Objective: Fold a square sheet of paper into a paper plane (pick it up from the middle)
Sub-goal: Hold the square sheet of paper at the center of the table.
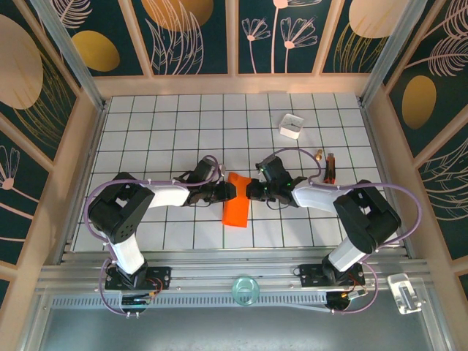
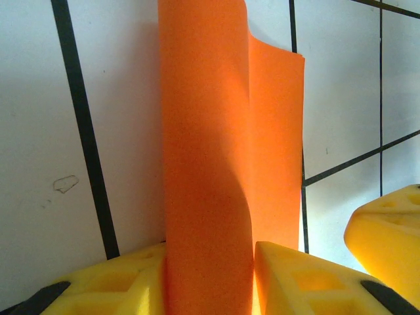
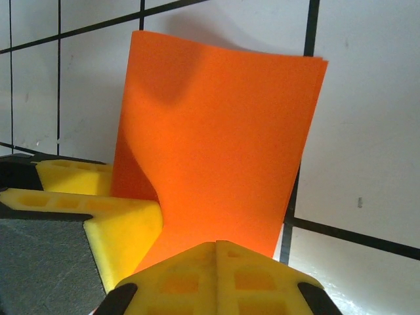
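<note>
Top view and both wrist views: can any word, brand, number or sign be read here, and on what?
None can be read.
The square sheet of paper is plain orange.
The white box shows no legible print.
The small dark items near it are too small to tell.

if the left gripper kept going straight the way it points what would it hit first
the orange paper, already between the left gripper's fingers; past that, I can't tell what it would hit, as depth is unclear
</note>
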`<act>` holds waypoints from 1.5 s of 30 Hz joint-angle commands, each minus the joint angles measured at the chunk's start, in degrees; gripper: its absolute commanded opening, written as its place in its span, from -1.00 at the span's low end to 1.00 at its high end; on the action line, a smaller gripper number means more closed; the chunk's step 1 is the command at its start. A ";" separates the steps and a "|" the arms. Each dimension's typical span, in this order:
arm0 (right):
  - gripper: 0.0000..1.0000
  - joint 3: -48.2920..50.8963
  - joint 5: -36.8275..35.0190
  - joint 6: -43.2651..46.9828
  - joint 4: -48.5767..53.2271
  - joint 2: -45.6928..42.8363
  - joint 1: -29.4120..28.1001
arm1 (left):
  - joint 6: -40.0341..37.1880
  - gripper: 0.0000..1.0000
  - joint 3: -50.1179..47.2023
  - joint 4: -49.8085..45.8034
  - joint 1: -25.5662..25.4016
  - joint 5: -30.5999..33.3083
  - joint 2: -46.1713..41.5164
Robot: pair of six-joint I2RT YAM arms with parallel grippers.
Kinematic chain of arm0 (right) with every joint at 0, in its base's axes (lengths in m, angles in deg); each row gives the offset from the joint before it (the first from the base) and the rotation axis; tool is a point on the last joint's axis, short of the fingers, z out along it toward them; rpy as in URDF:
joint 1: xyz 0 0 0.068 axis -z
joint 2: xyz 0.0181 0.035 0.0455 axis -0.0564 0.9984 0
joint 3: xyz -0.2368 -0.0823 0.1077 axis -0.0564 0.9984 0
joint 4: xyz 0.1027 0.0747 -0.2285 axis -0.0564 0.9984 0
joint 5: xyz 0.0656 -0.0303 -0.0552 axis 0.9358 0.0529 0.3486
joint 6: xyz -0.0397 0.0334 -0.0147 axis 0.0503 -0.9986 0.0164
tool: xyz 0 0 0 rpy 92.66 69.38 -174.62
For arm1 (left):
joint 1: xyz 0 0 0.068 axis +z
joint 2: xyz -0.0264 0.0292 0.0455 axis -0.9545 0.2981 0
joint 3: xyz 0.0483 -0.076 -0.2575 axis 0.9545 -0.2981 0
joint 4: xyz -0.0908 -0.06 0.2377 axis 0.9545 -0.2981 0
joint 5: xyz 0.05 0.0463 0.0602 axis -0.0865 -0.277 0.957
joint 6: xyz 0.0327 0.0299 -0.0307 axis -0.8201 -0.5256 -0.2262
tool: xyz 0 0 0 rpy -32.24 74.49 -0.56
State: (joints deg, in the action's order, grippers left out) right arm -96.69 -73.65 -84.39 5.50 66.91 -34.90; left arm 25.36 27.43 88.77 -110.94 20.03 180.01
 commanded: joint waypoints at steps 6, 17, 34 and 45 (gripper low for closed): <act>-1.00 0.47 1.70 -2.38 -2.12 2.03 -2.12 | -2.40 -0.22 -3.92 -4.95 -1.60 6.48 11.52; -1.00 1.36 0.73 -1.96 -2.97 5.09 -2.28 | -2.35 -0.22 -3.92 -4.86 -1.61 6.60 11.61; -1.00 3.96 -5.33 -4.41 5.37 11.05 -2.52 | -2.32 -0.22 -4.05 -5.37 -1.61 7.86 10.73; -1.00 5.73 -6.30 -4.33 5.45 10.89 -2.83 | -1.74 0.18 0.46 -12.81 -1.49 14.24 2.57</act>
State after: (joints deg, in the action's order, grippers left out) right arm -95.02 -74.02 -88.44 0.01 73.16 -37.08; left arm 25.21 29.53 85.47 -113.19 24.55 178.69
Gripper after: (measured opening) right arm 0.042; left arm 0.577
